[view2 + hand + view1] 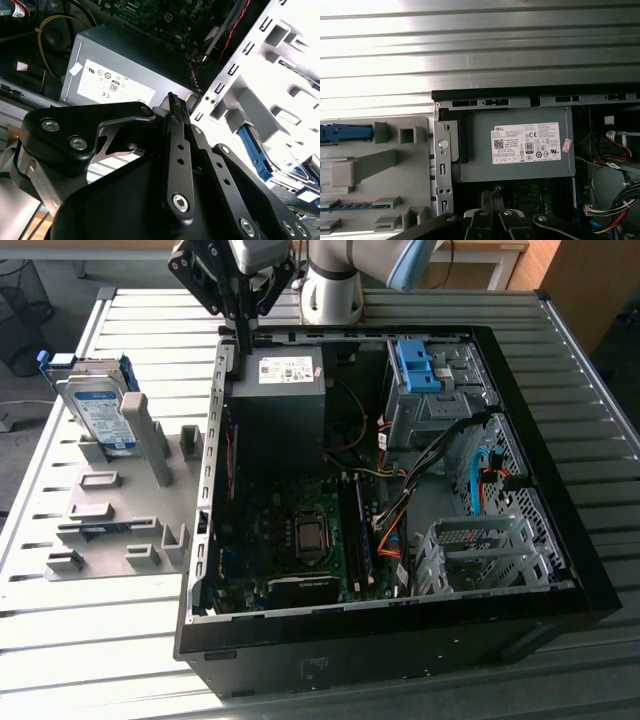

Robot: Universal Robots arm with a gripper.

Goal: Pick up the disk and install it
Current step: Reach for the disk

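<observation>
The disk, silver with a white and blue label and blue side rails, stands on edge in the grey fixture at the exterior view's left. Its blue rail shows in the first wrist view. My gripper hangs above the far left corner of the open computer case, well away from the disk. Its fingers are pressed together with nothing between them, as both wrist views show at the gripper and the gripper.
A dark grey power supply with a white sticker sits in the case just below the gripper. A blue bracket tops the drive bay at the case's far right. Cables cross the motherboard. The fixture and case rest on a slatted metal table.
</observation>
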